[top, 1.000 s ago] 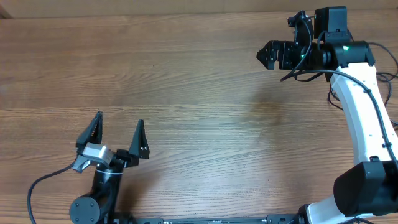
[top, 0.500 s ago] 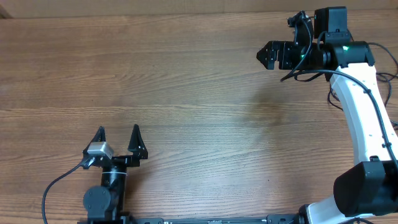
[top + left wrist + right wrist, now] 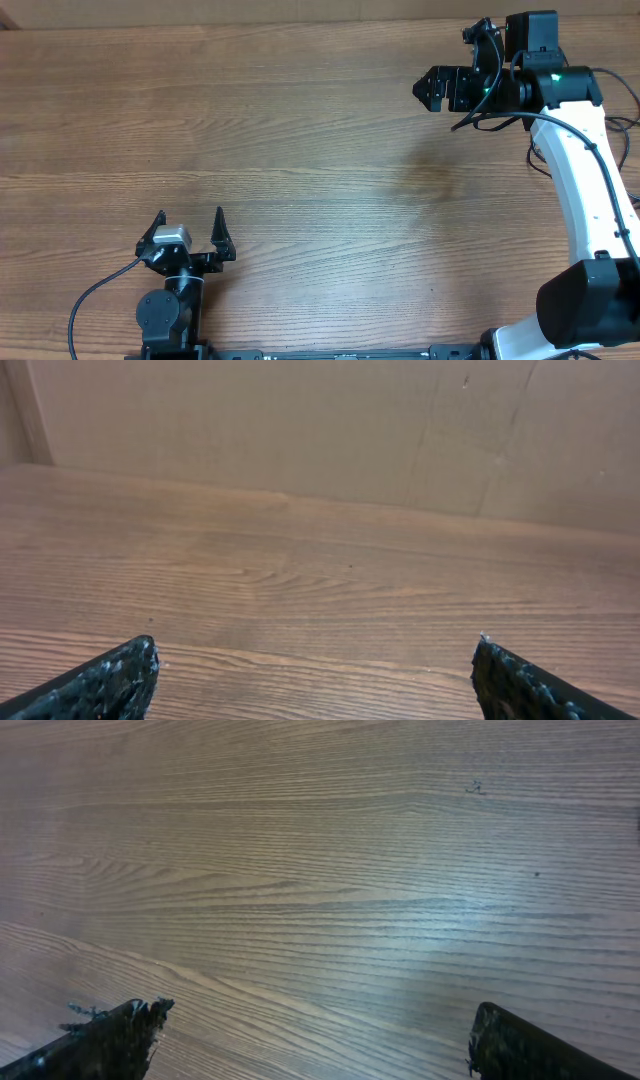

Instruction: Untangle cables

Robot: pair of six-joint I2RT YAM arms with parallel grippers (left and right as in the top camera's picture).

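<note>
– So, where are the cables?
– Nowhere that I can see. The desk (image 3: 320,150) shows only bare wood from above and from both wrists.
– And the grippers?
– The left gripper (image 3: 190,214) sits at the desk's near edge, jaws spread wide, holding nothing. The right gripper (image 3: 315,1015) hangs over the desk's far right corner – also wide and empty.
– Which step, then?
– Either nothing has begun or all is finished; I can't tell which. Any next move needs a cable found first, then a loose end pinched.
</note>
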